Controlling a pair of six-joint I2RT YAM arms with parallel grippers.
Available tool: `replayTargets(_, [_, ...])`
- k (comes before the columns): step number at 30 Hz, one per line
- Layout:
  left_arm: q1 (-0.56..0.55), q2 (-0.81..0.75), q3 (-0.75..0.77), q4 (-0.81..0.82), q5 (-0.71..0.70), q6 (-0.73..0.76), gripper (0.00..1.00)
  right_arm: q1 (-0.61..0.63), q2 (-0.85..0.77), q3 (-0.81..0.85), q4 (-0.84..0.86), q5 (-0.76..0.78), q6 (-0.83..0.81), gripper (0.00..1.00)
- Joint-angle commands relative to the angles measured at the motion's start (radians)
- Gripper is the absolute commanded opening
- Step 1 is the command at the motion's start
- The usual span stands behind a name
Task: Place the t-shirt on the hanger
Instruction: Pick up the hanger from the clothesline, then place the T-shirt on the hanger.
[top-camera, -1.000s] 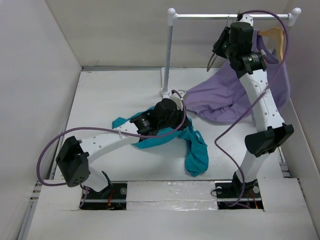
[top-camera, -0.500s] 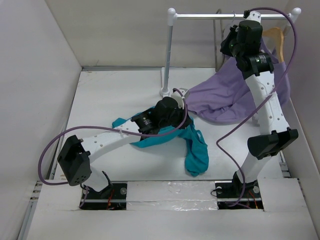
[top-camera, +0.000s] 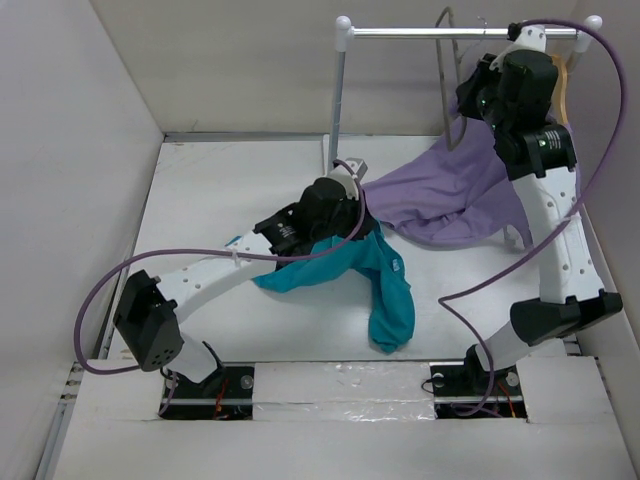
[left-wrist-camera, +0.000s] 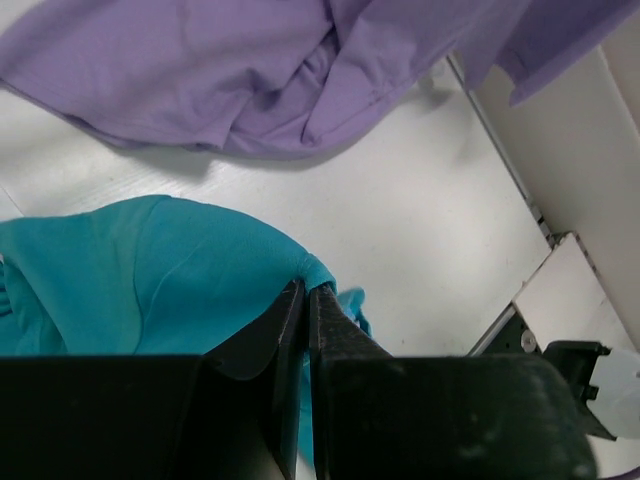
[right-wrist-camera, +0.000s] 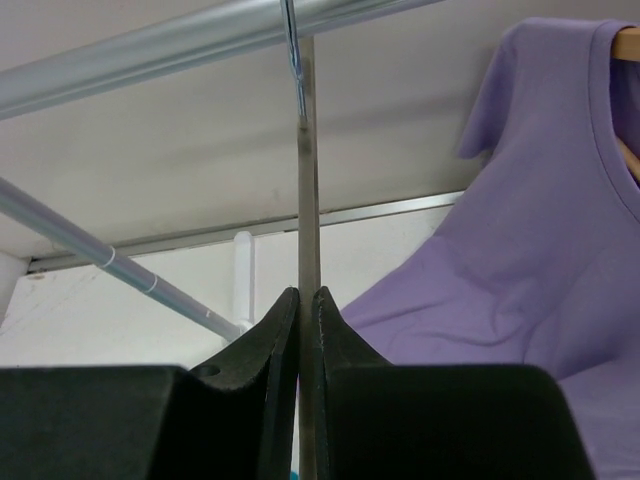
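Note:
The teal t-shirt (top-camera: 375, 285) lies crumpled mid-table, one part trailing toward the near edge. My left gripper (top-camera: 352, 232) is shut on a fold of it and holds that fold a little above the table; in the left wrist view the teal cloth (left-wrist-camera: 150, 270) bunches at the closed fingertips (left-wrist-camera: 307, 290). My right gripper (top-camera: 478, 92) is up by the rail, shut on the thin dark-grey hanger (top-camera: 447, 80), which is lifted with its hook off the rail. In the right wrist view the hanger (right-wrist-camera: 307, 170) runs straight up from the closed jaws.
A metal clothes rail (top-camera: 440, 33) on a white post (top-camera: 335, 110) stands at the back. A lilac-purple t-shirt (top-camera: 440, 195) hangs on a light wooden hanger (top-camera: 560, 75) at the rail's right end and drapes onto the table. White walls enclose the table.
My right arm has risen and moved right along the rail, taking the dark-grey hanger up with it. My left gripper has lifted the teal fold slightly and shifted toward the back.

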Motion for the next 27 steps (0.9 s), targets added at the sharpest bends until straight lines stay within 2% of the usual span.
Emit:
replayTargets(1, [0.018, -0.029, 0.089, 0.044, -0.007, 0.014, 0.00, 0.001, -0.065, -0.072, 0.075, -0.018, -0.026, 0.00])
replayTargets(11, [0.045, 0.000, 0.128, 0.035, -0.015, 0.043, 0.00, 0.010, -0.285, -0.346, 0.153, -0.116, 0.024, 0.00])
replayTargets(16, [0.084, 0.032, 0.146, 0.037, -0.007, 0.057, 0.00, 0.047, -0.405, -0.489, 0.113, -0.238, 0.063, 0.00])
replayTargets(18, [0.111, 0.049, 0.149, 0.035, 0.000, 0.061, 0.00, 0.056, -0.508, -0.559, 0.098, -0.309, 0.110, 0.00])
replayTargets(19, [0.111, 0.055, 0.152, 0.035, 0.005, 0.063, 0.00, 0.056, -0.550, -0.641, 0.087, -0.338, 0.125, 0.00])
replayTargets(23, [0.151, 0.084, 0.166, 0.035, 0.014, 0.072, 0.00, 0.077, -0.735, -0.784, -0.032, -0.455, 0.178, 0.00])
replayTargets(27, [0.197, 0.109, 0.180, 0.038, 0.042, 0.061, 0.00, 0.122, -0.896, -0.846, -0.186, -0.489, 0.224, 0.00])
